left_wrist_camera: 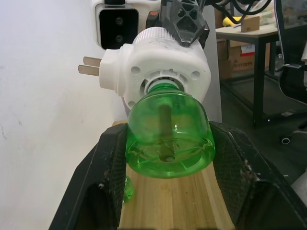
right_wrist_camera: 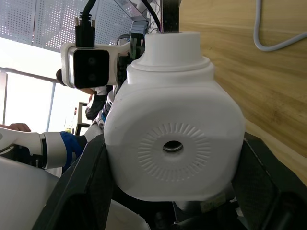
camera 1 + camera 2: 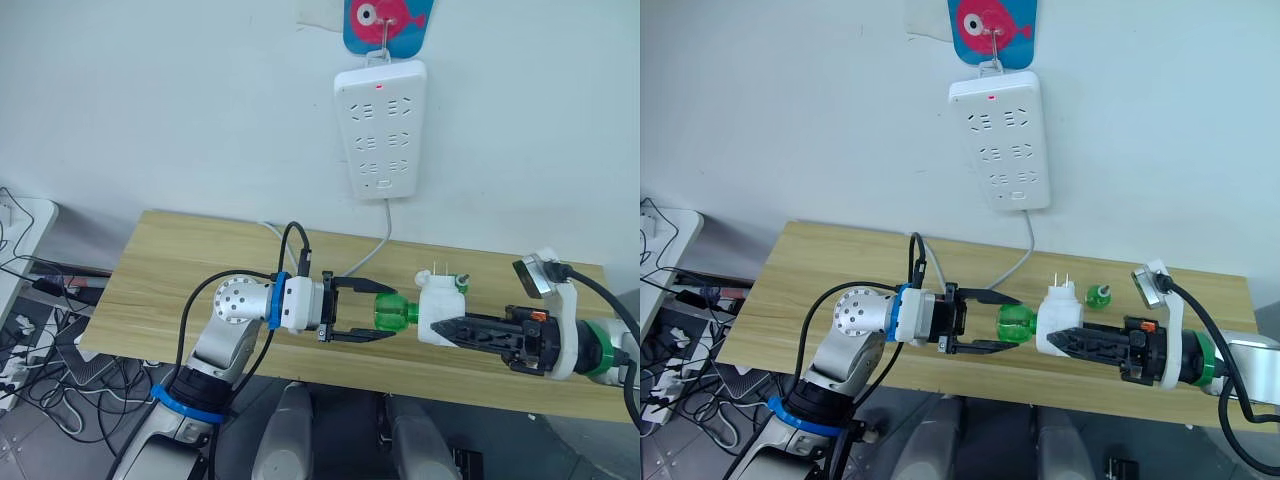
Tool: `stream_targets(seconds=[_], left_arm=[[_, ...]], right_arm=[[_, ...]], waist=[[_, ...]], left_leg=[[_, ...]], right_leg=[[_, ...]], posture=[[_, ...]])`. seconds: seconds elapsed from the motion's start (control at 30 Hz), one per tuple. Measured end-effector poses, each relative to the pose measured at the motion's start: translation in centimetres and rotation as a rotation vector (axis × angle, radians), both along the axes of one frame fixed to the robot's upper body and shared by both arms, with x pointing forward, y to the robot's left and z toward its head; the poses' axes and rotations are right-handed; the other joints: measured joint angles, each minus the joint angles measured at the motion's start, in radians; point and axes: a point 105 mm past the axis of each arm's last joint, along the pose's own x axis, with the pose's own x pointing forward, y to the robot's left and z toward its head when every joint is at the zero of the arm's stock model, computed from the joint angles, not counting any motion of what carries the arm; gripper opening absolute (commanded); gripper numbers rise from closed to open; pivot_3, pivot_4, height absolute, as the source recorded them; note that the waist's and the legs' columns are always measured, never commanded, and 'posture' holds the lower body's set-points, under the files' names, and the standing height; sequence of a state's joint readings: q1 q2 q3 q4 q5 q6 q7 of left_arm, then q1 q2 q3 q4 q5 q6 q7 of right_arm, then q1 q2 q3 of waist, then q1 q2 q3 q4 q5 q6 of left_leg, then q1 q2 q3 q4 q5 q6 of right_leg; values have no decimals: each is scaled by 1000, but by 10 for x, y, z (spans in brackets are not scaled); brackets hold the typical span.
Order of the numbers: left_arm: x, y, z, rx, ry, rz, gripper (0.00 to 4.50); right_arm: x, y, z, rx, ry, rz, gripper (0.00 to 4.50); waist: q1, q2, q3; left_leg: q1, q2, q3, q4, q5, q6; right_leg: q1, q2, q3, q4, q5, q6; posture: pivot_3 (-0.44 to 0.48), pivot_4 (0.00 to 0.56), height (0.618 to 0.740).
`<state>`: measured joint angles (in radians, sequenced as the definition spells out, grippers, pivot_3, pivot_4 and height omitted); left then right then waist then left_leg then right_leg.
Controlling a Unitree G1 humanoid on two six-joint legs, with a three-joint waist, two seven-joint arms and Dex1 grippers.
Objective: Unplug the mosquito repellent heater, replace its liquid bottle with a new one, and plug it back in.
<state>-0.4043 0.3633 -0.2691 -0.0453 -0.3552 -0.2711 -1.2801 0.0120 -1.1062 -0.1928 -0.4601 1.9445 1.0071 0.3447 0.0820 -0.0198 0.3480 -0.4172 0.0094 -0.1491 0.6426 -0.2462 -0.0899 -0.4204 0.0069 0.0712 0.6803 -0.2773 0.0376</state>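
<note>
The heater (image 3: 437,312) is held at centre right of the frame, above the table (image 3: 180,270), clamped between the right gripper's (image 3: 452,328) fingers; its prongs point up; the green bottle (image 3: 393,311) projects from it leftward, between the left gripper's (image 3: 375,311) parted fingers; a second bottle (image 3: 1098,296) lies just behind; the power strip (image 3: 380,128) hangs at upper centre.

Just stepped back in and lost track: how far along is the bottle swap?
Done: the mosquito repellent heater is unplugged from the power strip, held by the right claw over the table. In hand: the left claw straddles the green bottle attached to the heater; its fingers look slightly apart. Left: fitting the small green bottle and replugging.
</note>
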Motion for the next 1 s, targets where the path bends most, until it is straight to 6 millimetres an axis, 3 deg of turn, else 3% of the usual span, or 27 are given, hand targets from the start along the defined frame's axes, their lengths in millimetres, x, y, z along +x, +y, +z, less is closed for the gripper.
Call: stream_targets(seconds=[0.3,0.57,1.0], left_arm=[[5,13,9,52,-73,-31,2232],[14,27,12,168,-46,-28,2232],[15,30,9,151,-32,-16,2232]], right_arm=[[5,15,-1,57,-9,22,2954],[14,32,-13,111,30,2,2954],[15,35,-15,109,27,9,2954]], waist=[[1,0,0],[0,-1,0],[1,0,0]], left_leg=[[0,0,0,0,0,0],[0,0,0,0,0,0],[0,0,-1,0,0,0]], right_leg=[[0,0,0,0,0,0],[0,0,-1,0,0,0],[0,0,-1,1,0,0]], posture=[[249,324,740],[262,330,740],[250,339,740]])
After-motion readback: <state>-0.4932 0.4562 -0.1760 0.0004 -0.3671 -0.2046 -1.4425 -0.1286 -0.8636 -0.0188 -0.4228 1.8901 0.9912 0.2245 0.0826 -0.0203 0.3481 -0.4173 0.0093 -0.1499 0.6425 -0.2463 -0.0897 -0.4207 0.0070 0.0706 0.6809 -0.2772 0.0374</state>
